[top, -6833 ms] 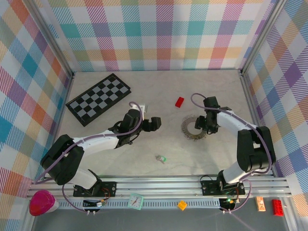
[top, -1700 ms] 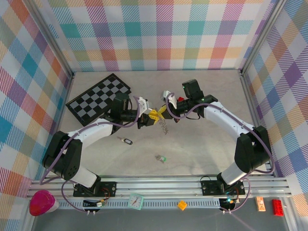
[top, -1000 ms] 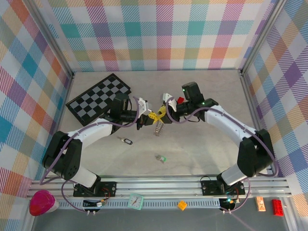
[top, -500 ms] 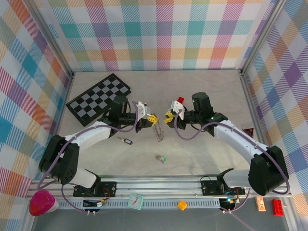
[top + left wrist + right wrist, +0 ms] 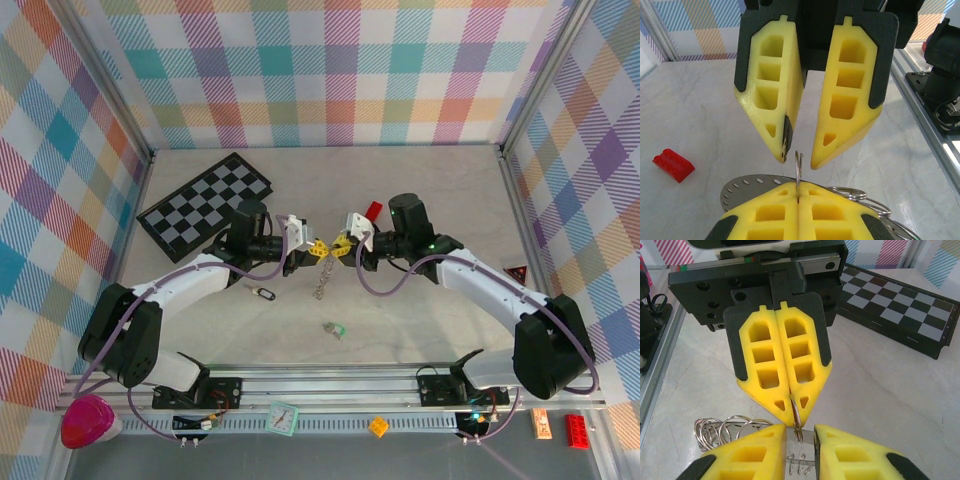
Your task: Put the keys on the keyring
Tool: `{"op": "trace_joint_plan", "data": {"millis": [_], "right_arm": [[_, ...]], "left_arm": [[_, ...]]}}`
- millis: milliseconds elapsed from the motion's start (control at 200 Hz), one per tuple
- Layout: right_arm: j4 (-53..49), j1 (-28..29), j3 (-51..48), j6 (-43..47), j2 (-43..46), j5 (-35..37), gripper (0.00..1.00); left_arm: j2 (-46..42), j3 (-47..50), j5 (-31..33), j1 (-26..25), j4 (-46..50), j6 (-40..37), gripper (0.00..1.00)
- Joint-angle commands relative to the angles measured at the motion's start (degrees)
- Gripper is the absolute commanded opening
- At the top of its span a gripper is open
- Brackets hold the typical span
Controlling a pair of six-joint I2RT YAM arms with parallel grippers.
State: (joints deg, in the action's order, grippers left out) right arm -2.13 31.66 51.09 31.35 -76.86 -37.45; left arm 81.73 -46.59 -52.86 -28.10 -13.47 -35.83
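Observation:
The keyring (image 5: 321, 281), a silvery bunch of fine rings, hangs above the table between both grippers. My left gripper (image 5: 317, 249) is shut on one thin ring of it (image 5: 798, 167), which stands up edge-on from the closed tips (image 5: 798, 194). My right gripper (image 5: 342, 246) faces it tip to tip, open, its two fingers (image 5: 785, 150) on either side of that ring (image 5: 798, 416) with a narrow gap each side. More rings (image 5: 720, 430) dangle to one side. Both keys lie on the table: the black-headed one (image 5: 263, 292) and the pale green one (image 5: 334, 328).
A black-and-grey chequerboard (image 5: 205, 205) lies at the back left. A small red block (image 5: 373, 210) sits just behind the right gripper. A perforated metal disc (image 5: 747, 184) of the keyring shows under the left fingers. The metal rail (image 5: 330, 385) runs along the near edge.
The right gripper has moved left, back up to the left gripper's tips, and its jaws have narrowed around the held ring. The left gripper has closed on the ring.

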Motion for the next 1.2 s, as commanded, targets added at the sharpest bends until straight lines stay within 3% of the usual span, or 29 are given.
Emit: {"op": "trace_joint_plan", "data": {"millis": [0, 350, 525, 705, 960, 1195], "right_arm": [[1.4, 0.8, 0.7, 1.2, -0.7, -1.3, 0.21], [-1.0, 1.6, 2.3, 2.7, -1.7, -1.4, 0.0], [-3.4, 1.7, 3.2, 3.9, -2.0, -1.6, 0.0], [-5.3, 1.8, 3.9, 4.7, -2.2, -1.8, 0.0], [-6.1, 1.8, 4.1, 5.1, -2.5, -2.3, 0.0], [-5.2, 2.0, 4.4, 4.3, -2.7, -3.5, 0.0]], "left_arm": [[-2.1, 0.2, -1.6, -0.7, -0.3, -2.3, 0.0], [-3.0, 0.0, -0.3, -0.9, 1.0, -2.6, 0.0], [-3.0, -0.3, 0.5, -1.1, 1.1, -2.4, 0.12], [-3.6, -1.0, 0.3, -1.1, 1.2, -2.0, 0.15], [-3.5, -1.3, -0.1, -1.1, 2.0, -2.1, 0.14], [-3.0, -1.1, -0.8, -1.2, -0.1, -0.4, 0.07]]}}
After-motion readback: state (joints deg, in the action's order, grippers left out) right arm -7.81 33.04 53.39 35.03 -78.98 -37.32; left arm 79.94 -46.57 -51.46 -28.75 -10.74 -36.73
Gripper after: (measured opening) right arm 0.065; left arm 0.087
